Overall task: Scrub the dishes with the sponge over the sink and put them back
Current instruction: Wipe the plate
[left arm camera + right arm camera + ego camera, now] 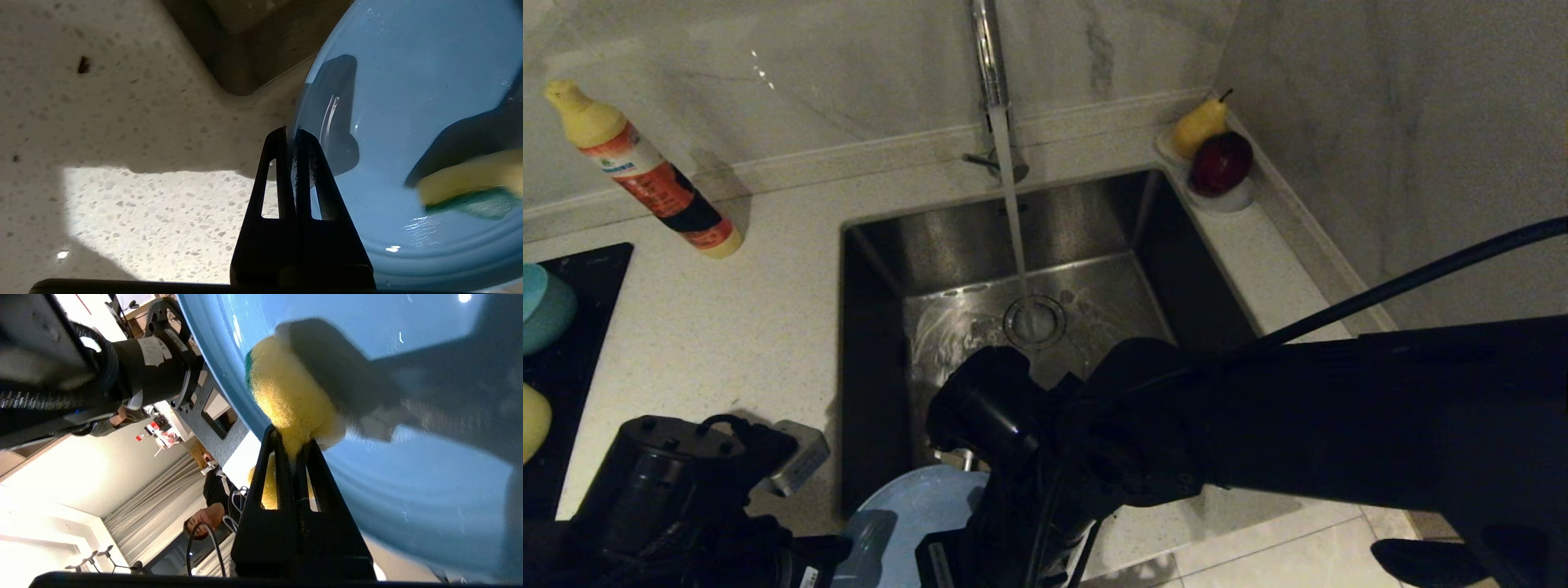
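Note:
The light-blue plate (907, 506) is held tilted at the sink's (1094, 220) front edge. My left gripper (291, 136) is shut on the plate's (408, 81) rim, over the speckled counter beside the sink corner. My right gripper (294, 443) is shut on the yellow sponge (286, 392), whose green side presses against the plate's (408, 486) inner face. In the left wrist view the sponge (470, 179) lies on the plate's face. A teal bowl (543, 306) and a pale-yellow bowl (533, 420) sit on a dark mat at the far left.
Water runs from the chrome tap (990, 57) onto the drain (1035, 320). A detergent bottle (645, 171) stands on the counter at the back left. A pear (1199, 124) and a red apple (1221, 162) rest on a white dish in the corner. A person (204, 522) is behind.

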